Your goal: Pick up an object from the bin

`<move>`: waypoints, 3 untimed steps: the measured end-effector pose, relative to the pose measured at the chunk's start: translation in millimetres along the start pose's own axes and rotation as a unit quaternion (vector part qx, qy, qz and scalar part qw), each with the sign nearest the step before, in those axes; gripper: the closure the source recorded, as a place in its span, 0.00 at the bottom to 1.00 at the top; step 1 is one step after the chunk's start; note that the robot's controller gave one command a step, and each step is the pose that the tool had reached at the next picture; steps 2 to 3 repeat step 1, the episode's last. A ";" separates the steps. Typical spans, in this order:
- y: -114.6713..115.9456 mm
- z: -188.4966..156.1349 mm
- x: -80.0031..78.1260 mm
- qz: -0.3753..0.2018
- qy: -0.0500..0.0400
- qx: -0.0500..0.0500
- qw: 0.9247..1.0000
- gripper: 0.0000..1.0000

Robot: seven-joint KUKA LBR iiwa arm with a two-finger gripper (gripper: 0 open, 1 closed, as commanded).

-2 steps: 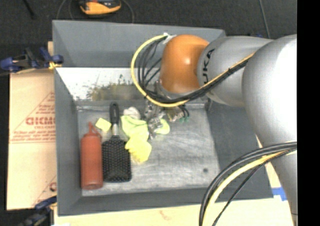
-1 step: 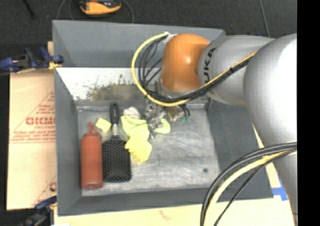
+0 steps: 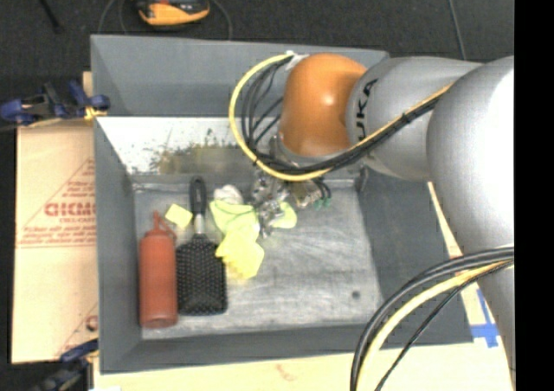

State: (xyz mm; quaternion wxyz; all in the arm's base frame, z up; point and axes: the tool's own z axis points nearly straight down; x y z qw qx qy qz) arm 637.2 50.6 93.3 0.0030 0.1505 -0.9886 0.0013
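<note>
My gripper (image 3: 270, 206) reaches down at the back middle of the bin, its fingers right over a crumpled yellow-green cloth (image 3: 238, 238). A small white crumpled piece (image 3: 227, 195) lies just left of the fingers. A black hairbrush (image 3: 201, 268) lies lengthwise to the left of the cloth, its handle pointing to the back wall. Whether the cloth is between the fingers is hidden by the gripper body.
A red squeeze bottle (image 3: 157, 272) lies along the bin's left wall beside the brush. A small yellow block (image 3: 178, 216) sits near the brush handle. The right half of the bin floor is bare metal under the arm.
</note>
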 end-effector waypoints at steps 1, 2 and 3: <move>0.0 -11.1 1.0 0.000 0.001 0.000 1.000 1.00; 0.0 -11.1 1.0 0.000 0.001 0.000 1.000 1.00; 0.0 -11.1 1.0 0.000 0.001 0.000 1.000 1.00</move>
